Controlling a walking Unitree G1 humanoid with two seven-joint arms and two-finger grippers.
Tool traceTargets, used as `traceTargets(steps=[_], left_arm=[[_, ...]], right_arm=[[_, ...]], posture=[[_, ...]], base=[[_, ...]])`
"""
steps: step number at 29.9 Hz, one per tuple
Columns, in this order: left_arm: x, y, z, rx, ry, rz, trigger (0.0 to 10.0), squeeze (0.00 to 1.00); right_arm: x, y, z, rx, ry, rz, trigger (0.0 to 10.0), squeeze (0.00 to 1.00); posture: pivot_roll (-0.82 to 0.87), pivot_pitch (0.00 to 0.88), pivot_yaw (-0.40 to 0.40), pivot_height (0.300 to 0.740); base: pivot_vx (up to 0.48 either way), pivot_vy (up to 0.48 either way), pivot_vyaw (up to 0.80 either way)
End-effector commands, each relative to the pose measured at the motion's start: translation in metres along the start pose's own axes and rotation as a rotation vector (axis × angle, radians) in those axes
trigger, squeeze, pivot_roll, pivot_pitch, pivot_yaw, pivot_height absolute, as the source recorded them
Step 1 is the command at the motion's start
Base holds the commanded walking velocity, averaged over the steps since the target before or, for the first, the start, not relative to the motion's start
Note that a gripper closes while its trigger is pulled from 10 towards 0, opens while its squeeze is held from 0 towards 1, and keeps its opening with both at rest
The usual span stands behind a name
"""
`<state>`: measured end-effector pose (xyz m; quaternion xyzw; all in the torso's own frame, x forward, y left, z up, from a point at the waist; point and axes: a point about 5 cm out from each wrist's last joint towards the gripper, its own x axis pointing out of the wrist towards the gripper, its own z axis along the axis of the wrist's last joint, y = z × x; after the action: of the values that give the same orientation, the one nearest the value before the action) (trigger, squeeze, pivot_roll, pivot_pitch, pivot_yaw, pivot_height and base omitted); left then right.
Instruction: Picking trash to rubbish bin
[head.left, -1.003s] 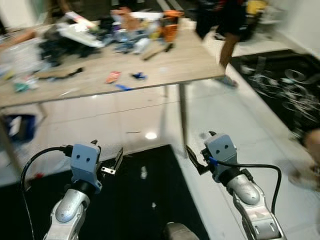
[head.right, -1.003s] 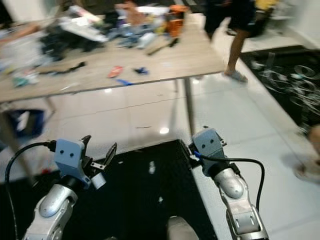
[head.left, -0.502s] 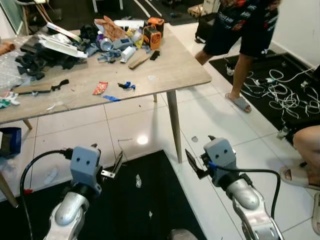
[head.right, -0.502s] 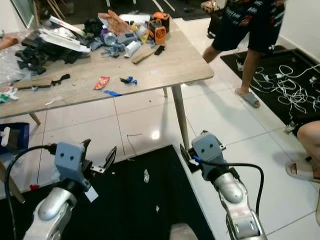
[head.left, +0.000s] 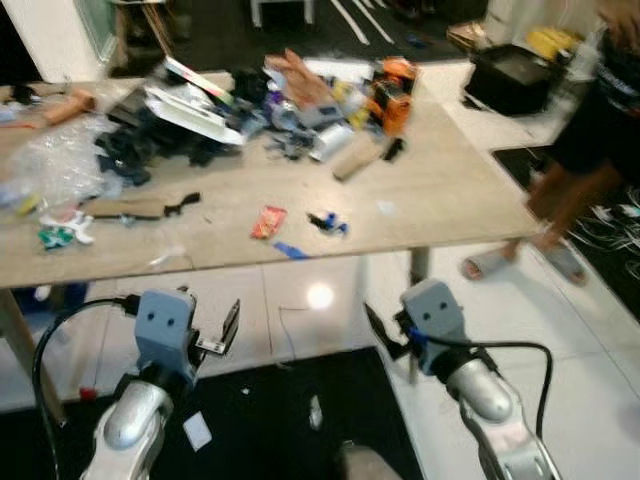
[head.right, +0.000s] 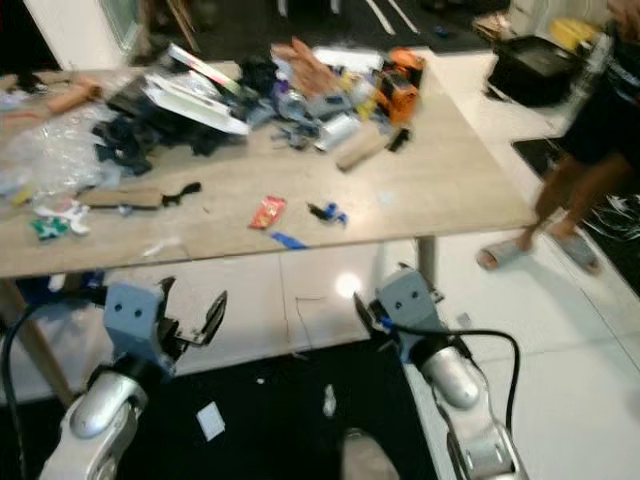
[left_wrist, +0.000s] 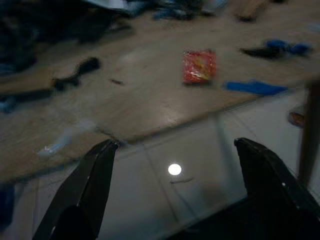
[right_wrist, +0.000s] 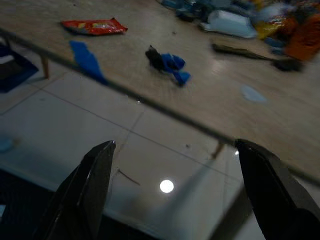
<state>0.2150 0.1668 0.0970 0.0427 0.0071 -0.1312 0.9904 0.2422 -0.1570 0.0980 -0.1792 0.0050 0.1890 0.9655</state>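
Approaching the table (head.left: 450, 200), I hold the left gripper (left_wrist: 175, 165) and right gripper (right_wrist: 170, 165) spread wide, empty. The red wrapper (head.left: 268, 221) lies near the table's front edge. I'd square up, then reach low over the edge.

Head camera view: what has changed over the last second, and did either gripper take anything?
The camera has swung: the table now sits more centrally and the person has walked toward the right edge. Left gripper and right gripper are open and empty as before, held over the floor. The red wrapper stays on the table.
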Motion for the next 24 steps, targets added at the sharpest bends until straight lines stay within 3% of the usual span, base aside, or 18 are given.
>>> traceTargets(steps=[1,9,21,24], left_arm=[[-0.0035,0.0030,-0.0012,0.008,0.013,0.009,10.0,0.00],[-0.0036,0.0032,-0.0012,0.005,0.013,0.009,10.0,0.00],[-0.0013,0.0020,-0.0003,-0.003,0.003,0.001,10.0,0.00],[-0.0016,0.0020,0.0008,-0.010,-0.008,0.001,10.0,0.00]], right_arm=[[0.0013,0.0023,0.0035,0.001,-0.011,0.017,10.0,0.00],[0.0012,0.0020,0.0034,0.008,-0.013,0.013,10.0,0.00],[0.0016,-0.0022,0.0041,0.006,-0.022,-0.009,10.0,0.00],[0.0016,-0.0044,0.0043,0.019,-0.022,-0.026,10.0,0.00]], posture=[[-0.15,0.048,0.039,0.740],[-0.15,0.049,0.039,0.740],[-0.15,0.043,0.035,0.740],[-0.15,0.041,0.034,0.740]], base=[[0.480,0.000,0.78],[0.480,0.000,0.77],[0.473,0.000,0.00],[0.000,0.000,0.00]])
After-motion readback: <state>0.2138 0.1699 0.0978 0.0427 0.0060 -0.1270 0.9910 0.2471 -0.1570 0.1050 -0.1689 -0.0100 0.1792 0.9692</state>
